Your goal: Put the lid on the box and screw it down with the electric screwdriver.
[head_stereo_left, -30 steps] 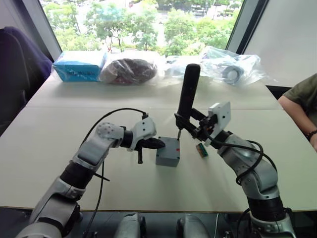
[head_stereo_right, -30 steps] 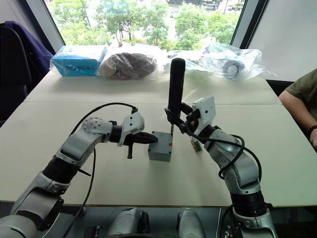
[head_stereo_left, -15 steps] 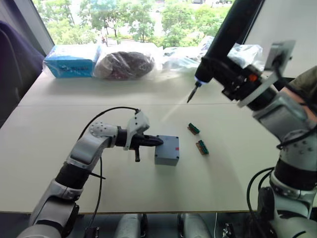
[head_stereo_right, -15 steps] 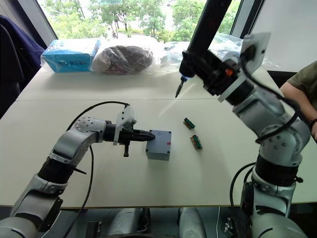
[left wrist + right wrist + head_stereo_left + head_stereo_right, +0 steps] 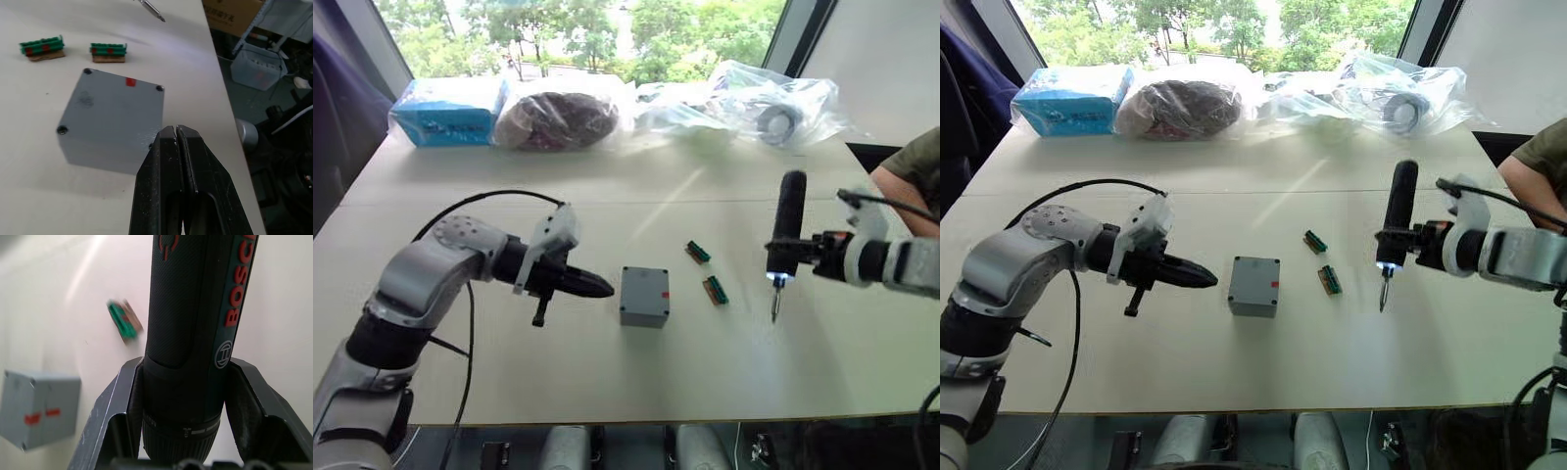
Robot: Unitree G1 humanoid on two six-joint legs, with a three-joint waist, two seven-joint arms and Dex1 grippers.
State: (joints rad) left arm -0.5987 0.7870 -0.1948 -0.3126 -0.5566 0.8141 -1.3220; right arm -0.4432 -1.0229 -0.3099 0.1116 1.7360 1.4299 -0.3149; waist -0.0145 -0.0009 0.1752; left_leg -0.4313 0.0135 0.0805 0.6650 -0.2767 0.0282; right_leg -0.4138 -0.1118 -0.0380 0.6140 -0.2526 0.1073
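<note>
Left gripper [image 5: 600, 288] jaws together, empty, just left of the box [image 5: 643, 296], not touching. Lid [image 5: 110, 100] sits on the box. Two green connectors [image 5: 706, 271] right of the box. Right gripper [image 5: 178, 396] clamped on the electric screwdriver [image 5: 786, 238], upright, further right.

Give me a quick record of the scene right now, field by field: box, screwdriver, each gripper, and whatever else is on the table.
box: grey box, lid on top, mid-table
electric screwdriver: upright, tip lit, right of the box
right gripper: clamped on the screwdriver
left gripper: shut, empty, left of the box, apart
green connectors: two between box and screwdriver
far edge: blue packet, clear bags
</note>
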